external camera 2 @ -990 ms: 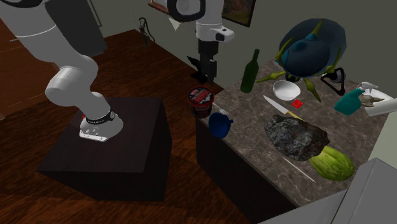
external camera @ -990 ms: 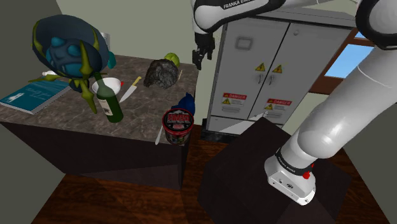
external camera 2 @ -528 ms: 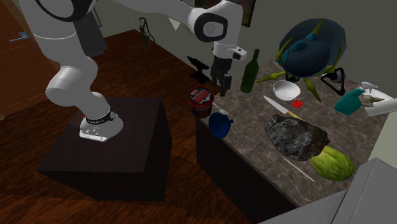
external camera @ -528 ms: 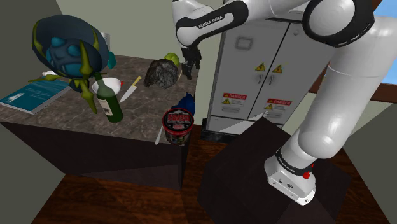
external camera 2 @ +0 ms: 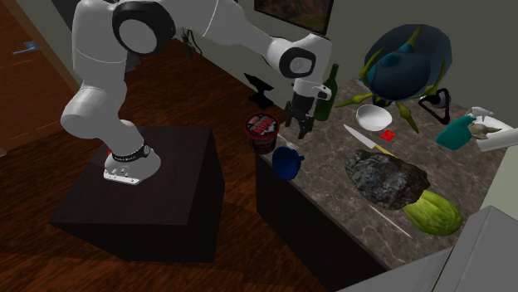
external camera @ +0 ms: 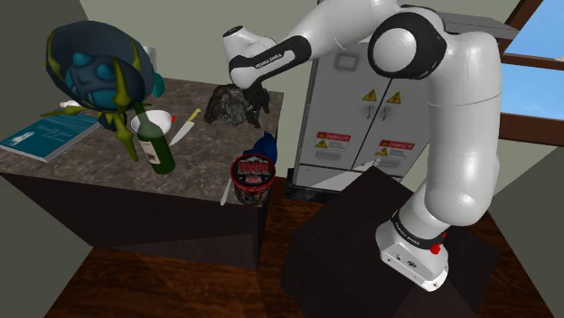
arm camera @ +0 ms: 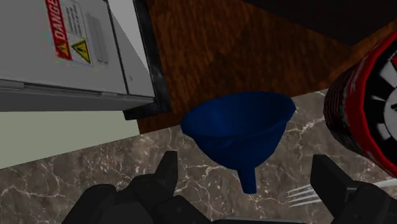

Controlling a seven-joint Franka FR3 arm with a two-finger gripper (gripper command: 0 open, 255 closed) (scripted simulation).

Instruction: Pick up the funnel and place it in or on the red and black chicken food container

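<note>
As the shoulder view shows, the gripper (external camera: 252,98) hangs over the marble counter (external camera: 90,172), in front of a dark rock (external camera: 224,107). The blue funnel (external camera: 264,144) lies at the counter edge, just behind the red and black container (external camera: 253,178). A white bowl (external camera: 152,118) sits beside a green bottle (external camera: 159,144); I can't tell what the bowl holds.

Second exterior view: the gripper is just above the funnel, and the container stands close beside both at the counter corner.

Wrist view: the fingers (arm camera: 167,175) are spread wide. The funnel lies on its side between them with its spout toward the gripper, untouched. The container's top is printed; I can't tell what is inside.

arm (external camera: 456,135) arched over, claw (arm camera: 248,170) pointing down, fingers (arm camera: 167,177) apart
</note>
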